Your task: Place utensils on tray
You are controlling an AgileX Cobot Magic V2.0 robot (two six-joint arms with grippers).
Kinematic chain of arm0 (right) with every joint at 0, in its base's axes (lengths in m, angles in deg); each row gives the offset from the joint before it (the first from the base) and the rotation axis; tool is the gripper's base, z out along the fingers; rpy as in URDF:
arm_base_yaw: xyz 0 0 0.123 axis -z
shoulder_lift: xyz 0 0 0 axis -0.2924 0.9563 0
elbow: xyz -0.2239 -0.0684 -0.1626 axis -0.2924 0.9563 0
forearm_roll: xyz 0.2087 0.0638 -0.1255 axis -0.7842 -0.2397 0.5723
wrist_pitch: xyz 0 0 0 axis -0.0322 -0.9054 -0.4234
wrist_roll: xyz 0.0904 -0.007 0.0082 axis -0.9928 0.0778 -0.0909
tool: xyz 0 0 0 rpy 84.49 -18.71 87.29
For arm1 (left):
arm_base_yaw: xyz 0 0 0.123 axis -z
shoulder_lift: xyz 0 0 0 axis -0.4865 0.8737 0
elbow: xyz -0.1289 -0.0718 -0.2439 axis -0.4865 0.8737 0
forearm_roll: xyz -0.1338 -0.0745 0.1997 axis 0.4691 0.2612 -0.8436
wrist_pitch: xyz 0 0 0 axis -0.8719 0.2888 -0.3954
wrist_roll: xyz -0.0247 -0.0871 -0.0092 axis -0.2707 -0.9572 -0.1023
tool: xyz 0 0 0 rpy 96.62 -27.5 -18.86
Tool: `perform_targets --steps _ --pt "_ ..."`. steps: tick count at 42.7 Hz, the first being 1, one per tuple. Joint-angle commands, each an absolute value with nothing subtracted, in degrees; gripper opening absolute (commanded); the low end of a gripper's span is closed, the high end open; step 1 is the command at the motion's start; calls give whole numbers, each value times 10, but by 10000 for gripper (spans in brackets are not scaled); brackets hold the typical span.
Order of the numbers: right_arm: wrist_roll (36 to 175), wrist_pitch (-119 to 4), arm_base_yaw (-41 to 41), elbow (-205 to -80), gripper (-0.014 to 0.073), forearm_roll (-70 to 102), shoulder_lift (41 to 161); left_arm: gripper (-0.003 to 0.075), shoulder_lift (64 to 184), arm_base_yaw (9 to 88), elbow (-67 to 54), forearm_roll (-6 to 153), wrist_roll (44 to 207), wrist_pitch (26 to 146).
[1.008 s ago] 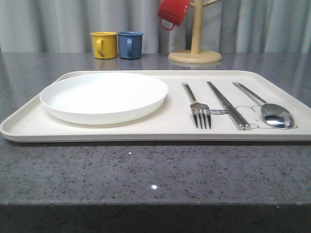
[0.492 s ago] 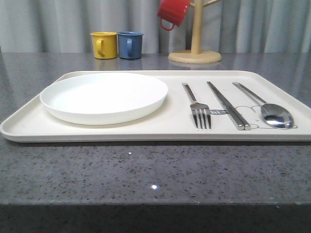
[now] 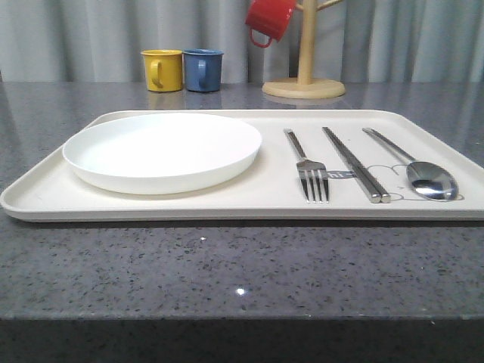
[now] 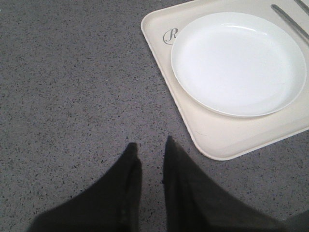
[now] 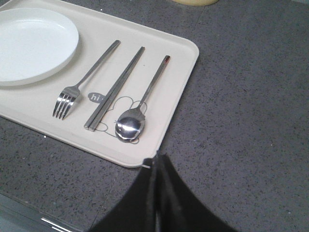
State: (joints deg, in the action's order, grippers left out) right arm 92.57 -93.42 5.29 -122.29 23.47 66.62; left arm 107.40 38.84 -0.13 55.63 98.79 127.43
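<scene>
Utensils: fork [image 3: 308, 168], chopsticks [image 3: 354, 163], spoon [image 3: 423, 174], side by side on right half of tray [image 3: 227, 204], apart from each other; spoon bowl over rabbit drawing. Left hand [image 4: 148, 152]: above bare counter [image 3: 227, 265] near tray corner, fingers slightly apart, empty. Right hand [image 5: 157, 159]: over tray edge, fingers pressed together, empty. Plate [image 3: 162, 151]: left half of tray. Beyond tray: yellow mug [image 3: 162, 69], blue mug [image 3: 202, 69], mug stand [image 3: 304, 76] with red mug [image 3: 268, 20]

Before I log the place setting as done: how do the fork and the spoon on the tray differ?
The fork ends in four tines; the spoon ends in an oval bowl. The fork lies next to the white plate; the spoon lies nearest the right rim of the tray, with the chopsticks between them. Both are shiny silver metal, lying flat, heads toward the front edge.
</scene>
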Motion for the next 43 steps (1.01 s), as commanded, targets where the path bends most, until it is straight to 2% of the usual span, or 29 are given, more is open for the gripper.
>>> perform_targets --steps 1,19,24,33,43 --pt "930 -889 53 -1235 -67 239 670 -18 1075 393 -16 564 982 1237" --pt "930 -893 53 -1235 -67 239 670 -20 1075 393 -16 564 982 1237" --pt "930 -893 53 -1235 -67 239 670 -20 1045 390 11 561 982 1204" --pt "930 -894 53 -1235 -67 239 670 -20 898 315 131 560 982 1065" --pt "930 -894 53 -1235 -67 239 670 -20 784 307 281 540 982 987"
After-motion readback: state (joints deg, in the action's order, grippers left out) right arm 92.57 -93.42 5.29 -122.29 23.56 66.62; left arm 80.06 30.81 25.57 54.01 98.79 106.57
